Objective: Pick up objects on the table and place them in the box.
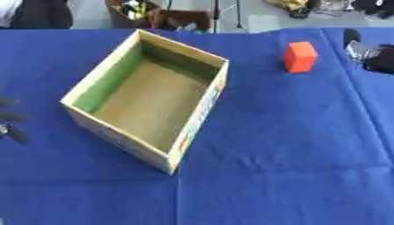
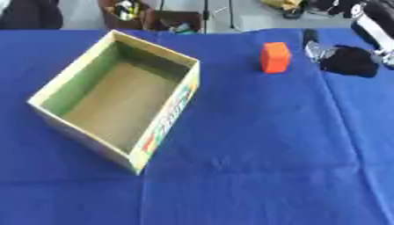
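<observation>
the right hand (image 2: 348, 60) hovers over the blue tablecloth (image 2: 254, 145) at the far right, just beside the orange block (image 2: 275, 57); whether its fingers are curled cannot be told. the block stands apart from the open cardboard box (image 2: 165, 118). dark fingers of the left hand (image 1: 12, 125) show at the left edge, straight.

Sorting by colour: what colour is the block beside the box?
Orange-red block, clearest in the left eye view.
</observation>
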